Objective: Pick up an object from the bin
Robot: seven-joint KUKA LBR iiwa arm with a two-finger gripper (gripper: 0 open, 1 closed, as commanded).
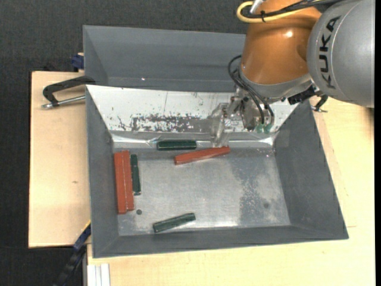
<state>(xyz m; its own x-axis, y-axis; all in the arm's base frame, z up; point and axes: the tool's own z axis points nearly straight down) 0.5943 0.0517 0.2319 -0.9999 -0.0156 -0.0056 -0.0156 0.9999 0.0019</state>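
Near the middle of the bin's (309, 177) back wall lies a short red bar (202, 155), probably stiff, light and smooth, best pinched across its narrow width at mid-length, with a dark green bar (177, 144) just beside it and the end effector (221, 130) over its right end, whether spread or pressed together I cannot tell.

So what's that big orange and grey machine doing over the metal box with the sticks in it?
A robot arm reaches into the grey bin from the right to pick something out. Its tool is low by the back wall, at the right end of a tilted red bar, with a dark green bar nearby. Whether it has hold of anything is unclear. A longer red bar and thin green bar lie left, another green bar in front.
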